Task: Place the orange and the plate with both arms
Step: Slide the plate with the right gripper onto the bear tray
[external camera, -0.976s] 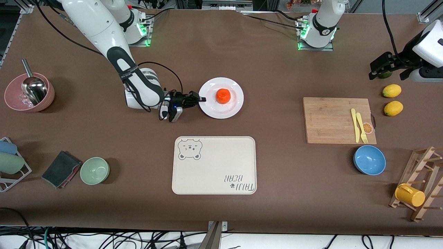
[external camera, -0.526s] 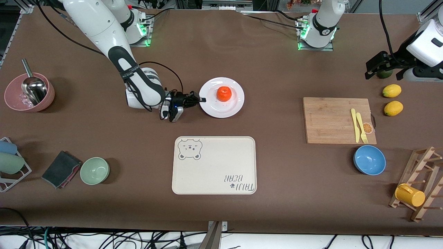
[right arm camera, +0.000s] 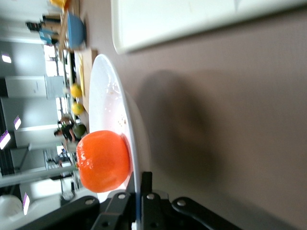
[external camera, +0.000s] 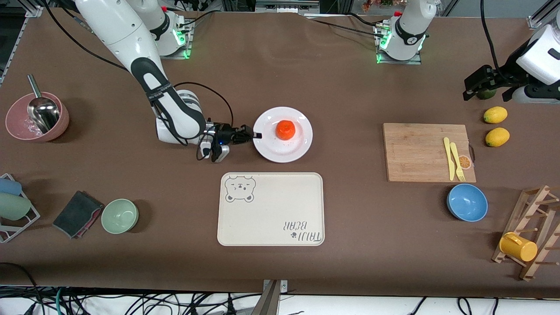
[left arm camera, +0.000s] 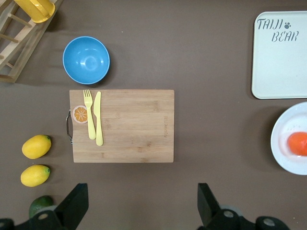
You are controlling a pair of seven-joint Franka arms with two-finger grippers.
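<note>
The white plate is held just above the table, near the bear-print tray's edge nearer the robots. The orange sits on it, off centre. My right gripper is shut on the plate's rim at the right arm's end. In the right wrist view its fingers pinch the thin rim, with the orange beside them. My left gripper is open and empty, high over the table's left-arm end; its fingers frame bare cloth. The plate and orange show at that view's edge.
The cream bear-print tray lies just nearer the camera than the plate. A wooden cutting board with yellow knife and fork, two lemons, an avocado, a blue bowl and a mug rack stand at the left arm's end. Bowls and a cloth stand at the right arm's end.
My right gripper has carried the plate with the orange toward the front camera and the tray. The left arm shifted only slightly.
</note>
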